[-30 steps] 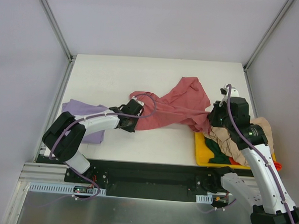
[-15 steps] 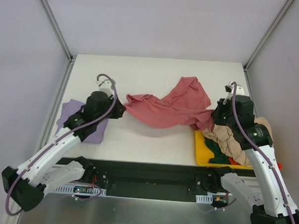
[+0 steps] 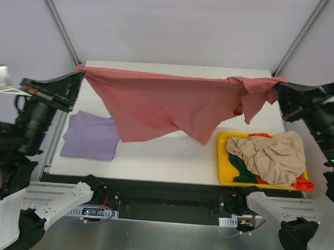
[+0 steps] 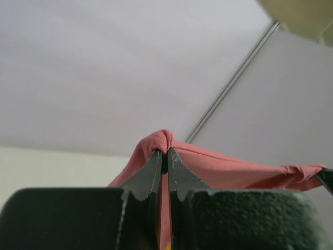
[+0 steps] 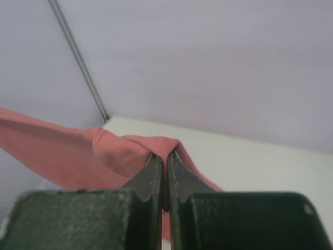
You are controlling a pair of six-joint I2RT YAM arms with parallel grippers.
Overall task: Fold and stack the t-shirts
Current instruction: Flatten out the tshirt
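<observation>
While the overhead just shows the pink-red t-shirt point(image 3: 157, 105) strung from 9 to 3 o'clock, wrist cams show left gripper point(image 4: 163, 157) and right gripper point(image 5: 163, 160) pinching it.

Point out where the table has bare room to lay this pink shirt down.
Bare table runs between the folded lavender t-shirt on the left and the yellow bin on the right. Crowded: the bin, heaped with tees, and the left edge. The hanging pink-red t-shirt hides the middle behind it.

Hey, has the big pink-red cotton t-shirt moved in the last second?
Yes. The dusty pink-red cotton t-shirt rose off the white table, now stretched between the left end effector and right end effector.
</observation>
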